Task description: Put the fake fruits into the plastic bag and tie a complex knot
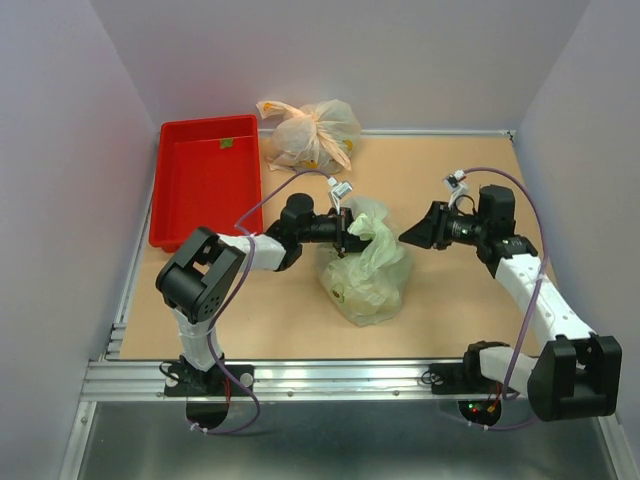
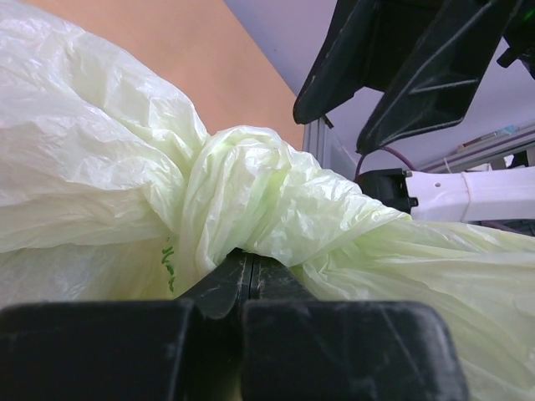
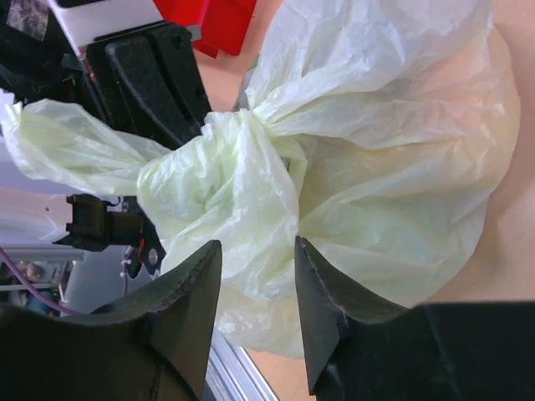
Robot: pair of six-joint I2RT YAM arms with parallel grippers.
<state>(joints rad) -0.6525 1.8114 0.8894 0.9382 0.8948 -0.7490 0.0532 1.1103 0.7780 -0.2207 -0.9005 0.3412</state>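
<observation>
While the left gripper (image 2: 243,269) clamps the plastic bag (image 1: 370,278), the right gripper (image 3: 257,247) stands open

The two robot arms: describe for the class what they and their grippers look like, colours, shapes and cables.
The left arm and right arm share one build: white links between chunky black joint housings. A thin purple cable loops along each. The left gripper and right gripper have matte black, wedge-shaped fingers. Small coloured lights glow at the right base.
</observation>
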